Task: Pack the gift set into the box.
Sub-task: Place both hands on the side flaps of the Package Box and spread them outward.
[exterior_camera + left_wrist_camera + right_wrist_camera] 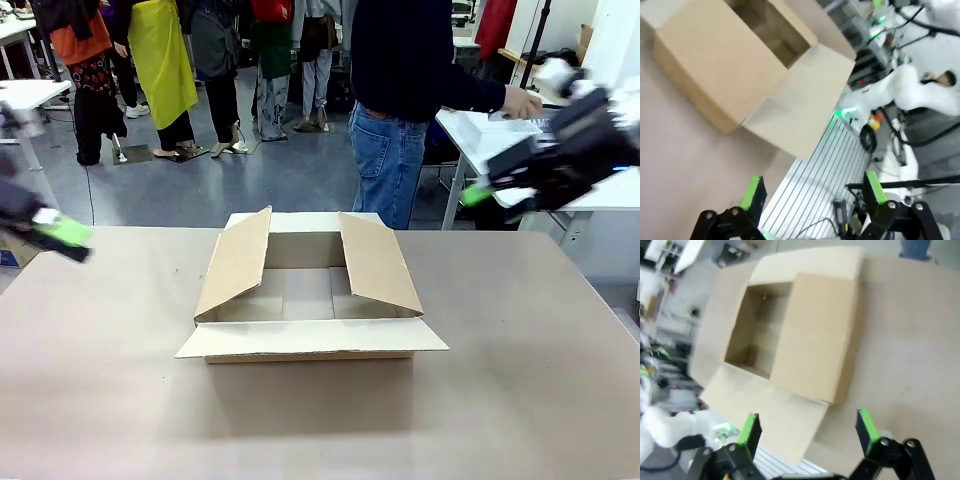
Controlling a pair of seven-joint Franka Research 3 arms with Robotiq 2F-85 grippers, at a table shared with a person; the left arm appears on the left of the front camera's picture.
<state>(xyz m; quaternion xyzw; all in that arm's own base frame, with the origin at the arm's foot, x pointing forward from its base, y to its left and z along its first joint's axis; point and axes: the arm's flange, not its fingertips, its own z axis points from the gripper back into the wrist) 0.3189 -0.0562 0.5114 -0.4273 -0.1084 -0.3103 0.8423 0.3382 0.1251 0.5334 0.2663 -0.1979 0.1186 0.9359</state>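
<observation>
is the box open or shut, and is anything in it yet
Open, and empty as far as shows: the box has its front and back flaps spread outward, and its floor seen from the front is bare cardboard.

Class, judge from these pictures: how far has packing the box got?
Done: the box stands on the table with its front and back flaps open; its inside looks bare. In hand: nothing, since the left gripper and the right gripper are both open, apart from it. Left: all the packing itself.
</observation>
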